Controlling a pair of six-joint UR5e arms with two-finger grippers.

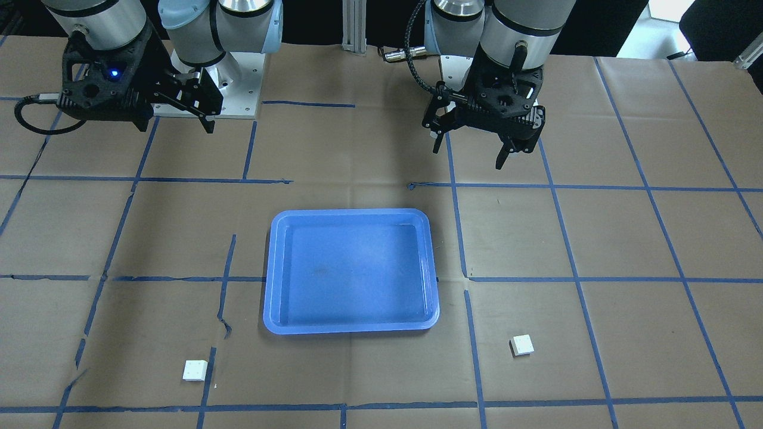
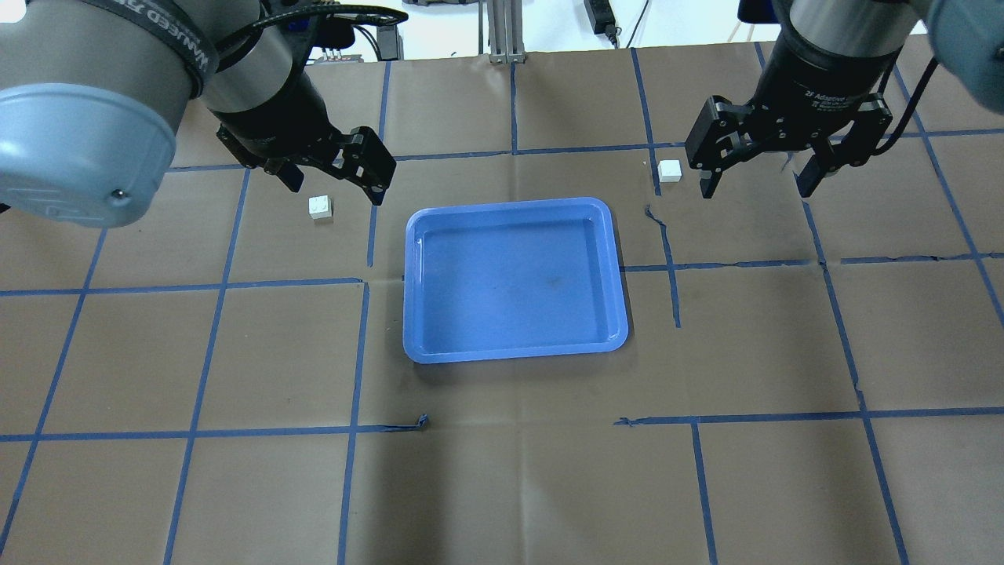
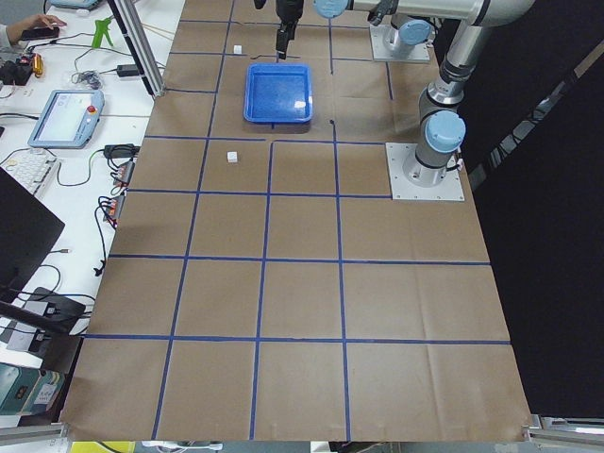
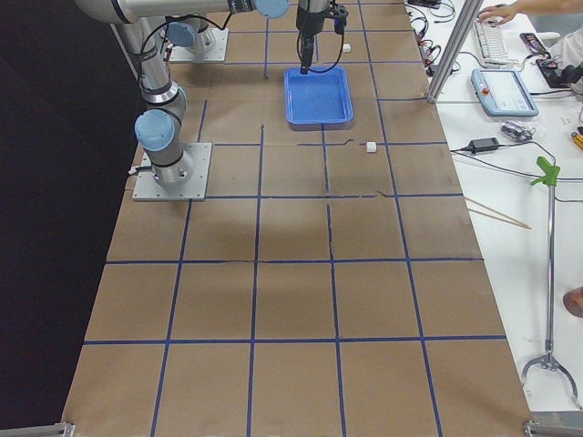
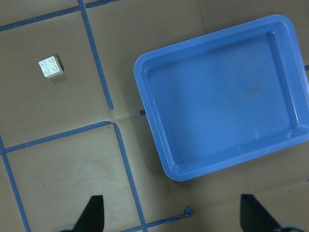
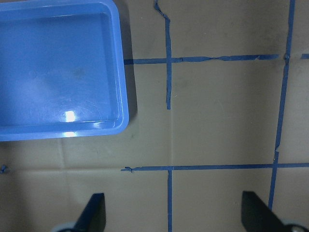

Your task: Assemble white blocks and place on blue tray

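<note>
The blue tray lies empty at the table's middle; it also shows in the overhead view. One white block lies on the paper to the tray's left, on my left arm's side. The other white block lies to the tray's right. The blocks are apart. My left gripper is open and empty, raised high over the table. Its wrist view shows the block and the tray. My right gripper is open and empty, also raised. Its wrist view shows only the tray's corner.
Brown paper with a grid of blue tape lines covers the table. In the side views, benches with a teach pendant and cables run along the table's far edge.
</note>
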